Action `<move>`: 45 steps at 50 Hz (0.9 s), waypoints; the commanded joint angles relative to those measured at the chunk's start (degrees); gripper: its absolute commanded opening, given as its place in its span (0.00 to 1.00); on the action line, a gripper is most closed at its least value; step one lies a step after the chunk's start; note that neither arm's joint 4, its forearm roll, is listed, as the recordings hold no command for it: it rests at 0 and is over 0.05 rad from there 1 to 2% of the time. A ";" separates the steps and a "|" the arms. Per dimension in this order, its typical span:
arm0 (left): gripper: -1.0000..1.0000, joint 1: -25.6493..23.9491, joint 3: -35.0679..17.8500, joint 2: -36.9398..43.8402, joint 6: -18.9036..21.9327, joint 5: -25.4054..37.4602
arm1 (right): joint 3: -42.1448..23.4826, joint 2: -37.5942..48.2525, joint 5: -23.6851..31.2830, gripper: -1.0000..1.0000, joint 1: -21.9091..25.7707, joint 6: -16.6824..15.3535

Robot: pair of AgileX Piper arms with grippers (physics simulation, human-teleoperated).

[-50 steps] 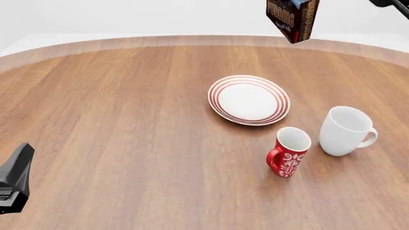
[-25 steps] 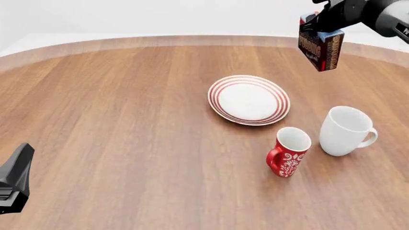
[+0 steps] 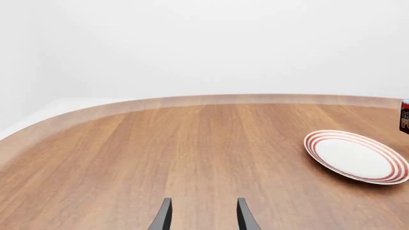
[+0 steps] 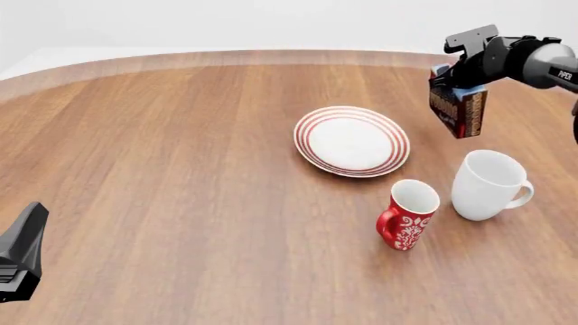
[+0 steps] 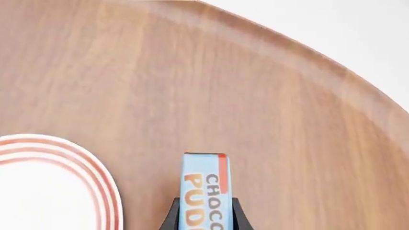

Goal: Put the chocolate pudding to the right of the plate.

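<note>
Step in hand: carry and lower. Right hand (image 4: 456, 91) is clenched on the chocolate pudding (image 4: 458, 112), gripping it near the top; carton hangs below the hand, a bit tilted, apparently clear of the counter (image 4: 181, 169). In the right wrist view the carton's light blue face sits between the two fingers (image 5: 171, 218), lettering partly cut off at the frame edge.

Plate (image 4: 351, 141) lies off to the hand's left and slightly nearer the robot; white mug (image 4: 486, 184) is below the hand and closer in, red mug (image 4: 407, 215) closer still and leftward. Pudding is already on the plate's right side, just not set down, so the task looks most of the way done.

Next move, as I judge it: straight descent onto bare counter between the plate's rim and the white mug, level the carton first, then open. The gap looks modest, so a drift toward the robot risks clipping the white mug; a tilted release could tip the carton over.

Containers: plate holds nothing; both mugs stand upright, and as far as the front view shows their insides, nothing is in them.

Left hand (image 3: 203, 215) is parked low at the near left, far from everything, fingers spread and holding nothing.
</note>
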 commanded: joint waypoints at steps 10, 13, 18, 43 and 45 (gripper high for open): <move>1.00 0.00 0.00 0.00 0.00 0.00 | 6.73 1.15 -5.02 0.00 -1.99 -0.07; 1.00 0.00 0.00 0.00 0.00 0.00 | 6.99 1.05 -5.08 0.00 -1.72 0.15; 1.00 0.00 0.00 0.00 0.00 0.00 | 7.44 1.54 -5.28 0.00 -1.91 0.07; 1.00 0.00 0.00 0.00 0.00 0.00 | 6.50 -4.96 -3.10 1.00 -1.05 -3.16; 1.00 0.00 0.00 0.00 0.00 0.00 | 5.29 -7.45 -1.84 1.00 -0.74 -3.42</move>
